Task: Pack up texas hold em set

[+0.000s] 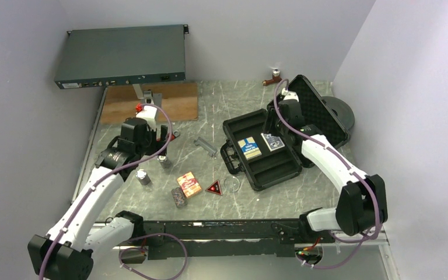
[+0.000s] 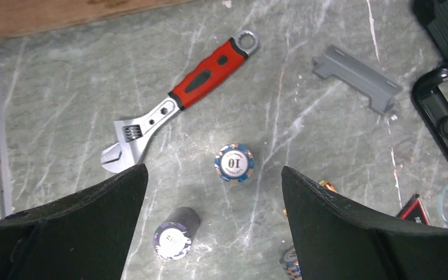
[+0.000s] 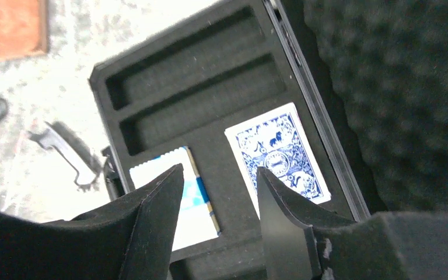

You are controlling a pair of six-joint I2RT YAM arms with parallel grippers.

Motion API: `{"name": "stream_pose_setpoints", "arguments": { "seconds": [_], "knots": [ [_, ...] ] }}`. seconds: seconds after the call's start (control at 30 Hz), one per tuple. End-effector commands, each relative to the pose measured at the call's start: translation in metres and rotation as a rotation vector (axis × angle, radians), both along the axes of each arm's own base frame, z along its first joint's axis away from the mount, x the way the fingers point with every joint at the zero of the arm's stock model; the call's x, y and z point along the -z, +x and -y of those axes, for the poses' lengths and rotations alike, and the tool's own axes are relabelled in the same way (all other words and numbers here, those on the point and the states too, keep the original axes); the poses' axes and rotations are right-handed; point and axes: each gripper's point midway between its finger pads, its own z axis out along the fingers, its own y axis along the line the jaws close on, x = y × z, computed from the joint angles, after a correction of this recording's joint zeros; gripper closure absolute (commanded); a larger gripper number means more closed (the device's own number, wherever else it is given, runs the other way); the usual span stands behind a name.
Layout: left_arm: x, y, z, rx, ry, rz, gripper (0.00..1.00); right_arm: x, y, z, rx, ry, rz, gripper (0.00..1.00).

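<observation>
— Hovering with its fingers spread wide and nothing in them, the left gripper [image 2: 214, 173] sits above the "10" chip stack [image 2: 234, 163] on the tabletop [image 2: 52, 116]. What worries you?

— That stack is loose chips. A clamp landing high or off-centre would likely shear the top ones off and scatter them.

— Neighbours?

— The purple chip stack [image 2: 175, 236] stands near, toward the left finger, and a drifting descent could knock it. The adjustable wrench [image 2: 181, 102] has its head close by that same finger.

— And room?

— There's bare tabletop to the left. The grey bracket [image 2: 356, 79] lies between the chips and the case [image 1: 271, 169], so I'd carry high over it.

— The right side?

— The right gripper [image 3: 220, 172] is parted and empty, low over the blue-backed deck [image 3: 277, 153] and the light-blue deck [image 3: 201, 198]. The chip troughs [image 3: 198, 87] are bare, but that arm crowds them, and the raised lid [image 3: 396, 87] walls the far side.
</observation>
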Motion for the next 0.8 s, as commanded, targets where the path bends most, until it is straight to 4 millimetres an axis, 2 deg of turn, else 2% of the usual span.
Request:
{"name": "stream_pose_setpoints", "arguments": {
  "seconds": [0.0, 0.13, 0.2, 0.3, 0.37, 0.5, 0.6, 0.77],
  "knots": [
    [-0.005, 0.000, 0.020, 0.067, -0.072, -0.037, 0.08, -0.045, 0.008, -0.004, -0.026, 0.020, 0.108, 0.47],
    [0.027, -0.007, 0.032, 0.120, -0.079, -0.174, 0.11, -0.050, 0.004, -0.001, -0.023, 0.016, 0.132, 0.42],
    [0.048, -0.010, 0.029, 0.109, -0.044, -0.272, 0.14, -0.052, 0.002, -0.002, -0.033, 0.027, 0.143, 0.41],
    [0.066, -0.011, 0.022, 0.078, 0.007, -0.360, 0.18, -0.050, -0.001, -0.002, -0.037, 0.027, 0.147, 0.39],
    [0.075, -0.011, 0.019, 0.063, 0.029, -0.395, 0.22, -0.049, -0.003, -0.002, -0.041, 0.030, 0.145, 0.39],
    [0.090, -0.010, 0.013, 0.036, 0.021, -0.462, 0.20, -0.048, -0.008, -0.002, -0.050, 0.040, 0.149, 0.38],
    [0.099, -0.007, 0.009, 0.026, -0.023, -0.508, 0.34, -0.048, -0.009, -0.005, -0.060, 0.049, 0.153, 0.38],
    [0.105, -0.004, 0.013, 0.047, -0.051, -0.539, 0.32, -0.046, -0.008, -0.012, -0.084, 0.055, 0.146, 0.38]
  ]
}}
